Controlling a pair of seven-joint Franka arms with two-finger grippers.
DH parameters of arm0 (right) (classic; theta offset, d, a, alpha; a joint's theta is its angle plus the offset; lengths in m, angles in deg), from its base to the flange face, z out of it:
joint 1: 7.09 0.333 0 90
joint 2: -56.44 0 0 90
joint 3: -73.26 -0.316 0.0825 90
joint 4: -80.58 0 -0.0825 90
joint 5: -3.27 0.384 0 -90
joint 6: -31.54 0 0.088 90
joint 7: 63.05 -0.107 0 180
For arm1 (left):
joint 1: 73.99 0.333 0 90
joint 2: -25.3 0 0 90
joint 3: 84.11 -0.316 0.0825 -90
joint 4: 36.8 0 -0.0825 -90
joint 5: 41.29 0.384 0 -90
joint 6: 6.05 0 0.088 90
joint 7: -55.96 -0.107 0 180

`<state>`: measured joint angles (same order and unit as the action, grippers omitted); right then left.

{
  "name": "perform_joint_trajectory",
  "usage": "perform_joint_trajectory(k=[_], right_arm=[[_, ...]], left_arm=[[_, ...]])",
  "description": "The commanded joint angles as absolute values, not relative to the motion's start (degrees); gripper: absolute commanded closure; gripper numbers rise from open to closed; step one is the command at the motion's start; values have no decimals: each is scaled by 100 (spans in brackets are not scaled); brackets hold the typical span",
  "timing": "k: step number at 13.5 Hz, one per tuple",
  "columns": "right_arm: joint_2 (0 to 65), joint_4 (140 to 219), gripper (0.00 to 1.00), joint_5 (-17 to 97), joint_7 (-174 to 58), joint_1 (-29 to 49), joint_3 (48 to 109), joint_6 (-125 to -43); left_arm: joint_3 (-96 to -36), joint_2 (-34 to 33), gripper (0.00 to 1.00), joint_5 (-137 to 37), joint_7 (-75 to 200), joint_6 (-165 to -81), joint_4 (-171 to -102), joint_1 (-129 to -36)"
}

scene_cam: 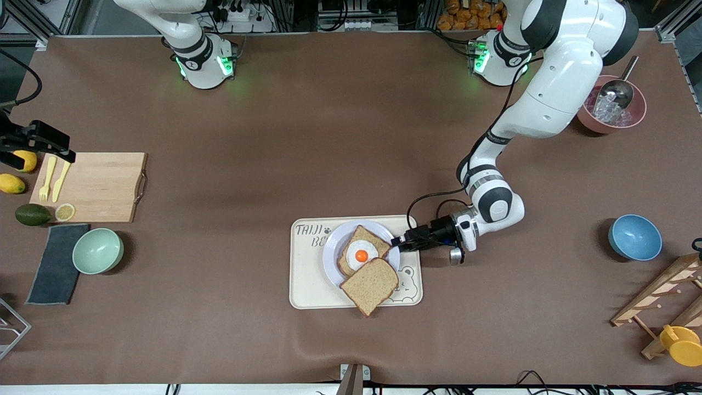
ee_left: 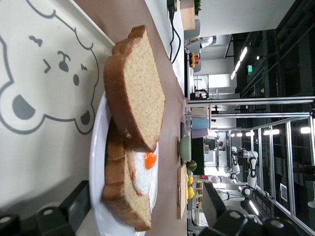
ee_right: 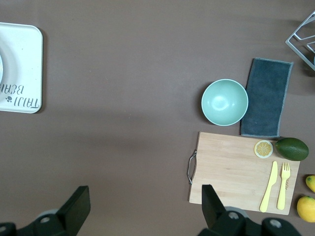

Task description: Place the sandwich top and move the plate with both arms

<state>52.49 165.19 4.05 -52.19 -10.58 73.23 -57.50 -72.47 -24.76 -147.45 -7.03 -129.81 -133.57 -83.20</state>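
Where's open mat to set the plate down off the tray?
Bare mat between the tray and the green bowl, also between tray and blue bowl. Crowded around the cutting board and on the tray, where the left pincer sits at the plate.

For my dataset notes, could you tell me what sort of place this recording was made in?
Probably a robotics lab with a mock kitchen tabletop: two robot arms bolted to a brown-covered table, aluminium framing around it, and props such as a cutting board and plate.

Probably a robotics lab, aluminium framing (scene_cam: 673, 27), more robot arms (ee_left: 252, 164)
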Motion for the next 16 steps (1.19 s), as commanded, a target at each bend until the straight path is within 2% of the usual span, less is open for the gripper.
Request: perform_joint_trajectory(k=[1,9,16], right_arm=[[5204,16469,0,406,-5268,-1105,7299,-5758],[5204,16469,0,406,-5268,-1122,7308,-5758],[5204,16469,0,406,-5268,-1113,7308,-5811]], left_arm=[[-7278,-2199,0,-14307,-241,-13077,-13602,-8243],[-7330,-1162,0,-12534,1604,-13077,-13866,-8033],[-7322,-186,0,-8985,3932,-12911,-13735,-7575]])
